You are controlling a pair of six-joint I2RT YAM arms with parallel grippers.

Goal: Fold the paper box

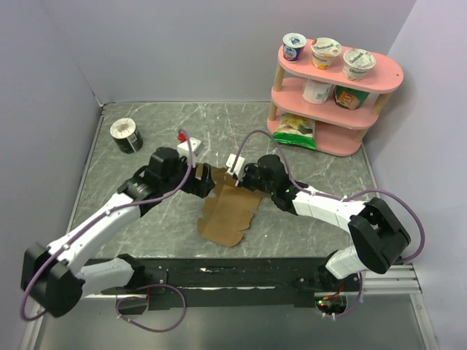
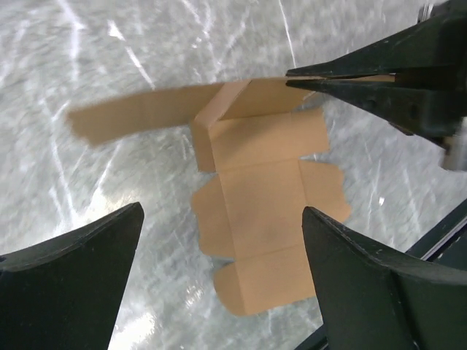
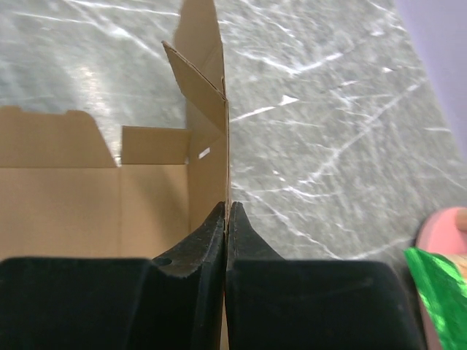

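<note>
Brown cardboard blank, the paper box (image 1: 228, 211), lay mostly flat on the counter (image 1: 292, 240). Jaws of the right gripper (image 3: 226, 211) pinched one raised end flap; those of the left gripper (image 2: 222, 210) stood spread above it. Judged light, springy, crease-prone: hold beside scored folds.

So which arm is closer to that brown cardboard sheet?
Right. The right fingers are shut on a raised flap of the cardboard sheet. The left fingers are open and hang just above it, apparently not touching.

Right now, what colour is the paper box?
The paper box is plain brown; left wrist view.
</note>
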